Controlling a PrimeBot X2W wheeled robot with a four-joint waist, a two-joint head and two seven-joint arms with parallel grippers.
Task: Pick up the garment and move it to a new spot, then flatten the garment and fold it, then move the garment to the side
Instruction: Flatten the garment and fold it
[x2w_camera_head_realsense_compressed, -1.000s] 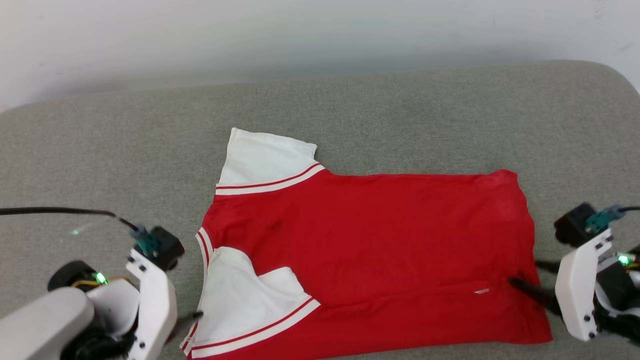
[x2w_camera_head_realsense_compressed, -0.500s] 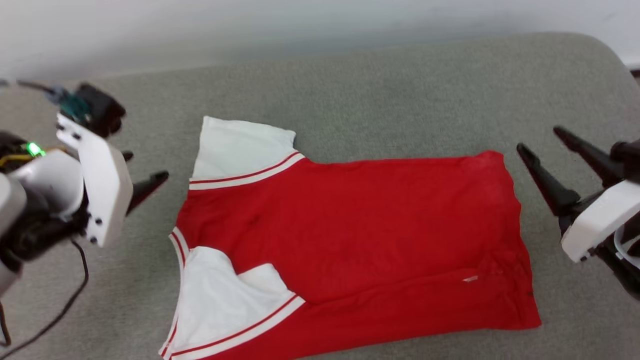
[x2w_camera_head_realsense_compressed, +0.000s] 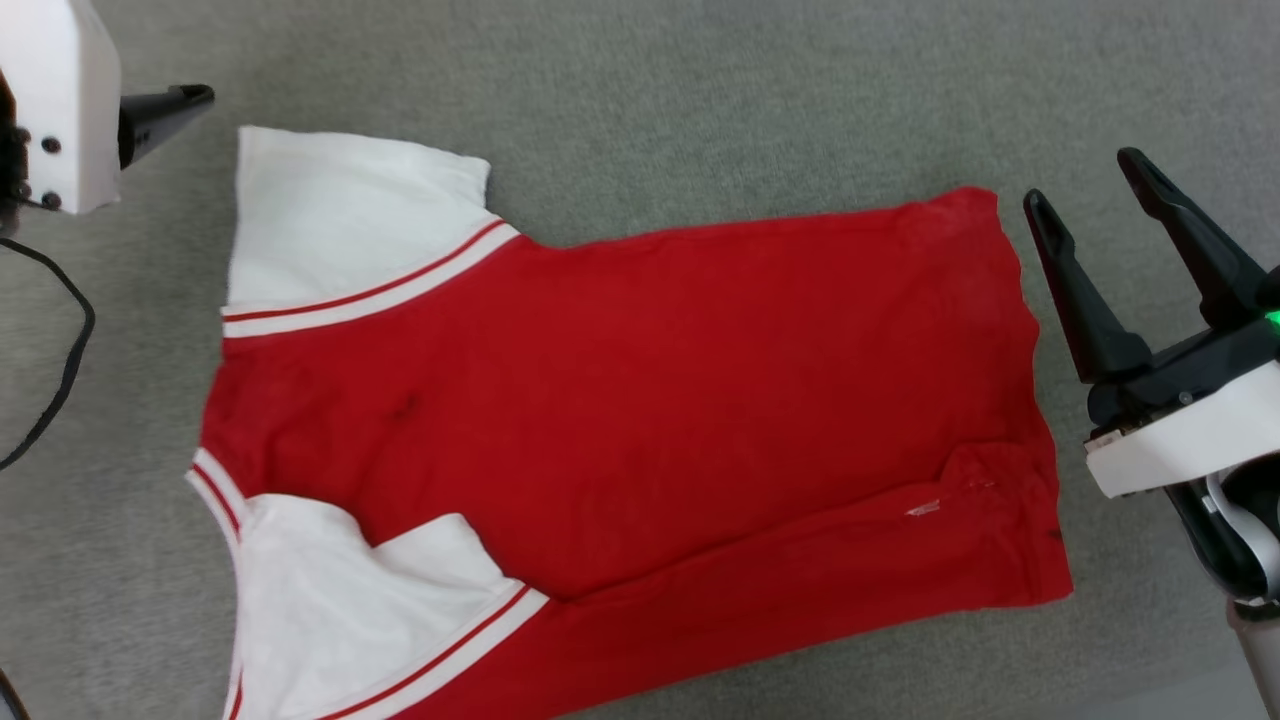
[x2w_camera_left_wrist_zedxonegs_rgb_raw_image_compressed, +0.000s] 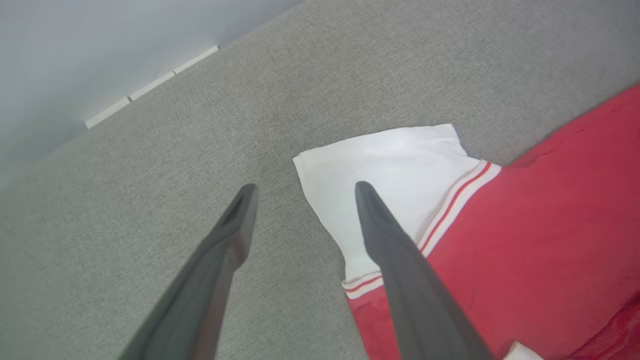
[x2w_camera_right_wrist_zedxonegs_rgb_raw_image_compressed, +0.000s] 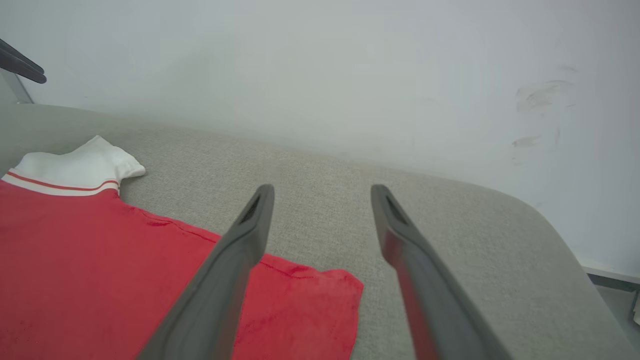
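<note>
Now the garment (x2w_camera_head_realsense_compressed: 640, 380) lies spread on the grey cushion (x2w_camera_head_realsense_compressed: 700, 100); the left gripper (x2w_camera_left_wrist_zedxonegs_rgb_raw_image_compressed: 305, 186) and right gripper (x2w_camera_head_realsense_compressed: 1083, 176) hang beside it, fingers spread apart, holding nothing

The garment (x2w_camera_head_realsense_compressed: 640, 400), a red jersey with white striped-trim sleeves at left, lies flat with its near edge folded over.
</note>
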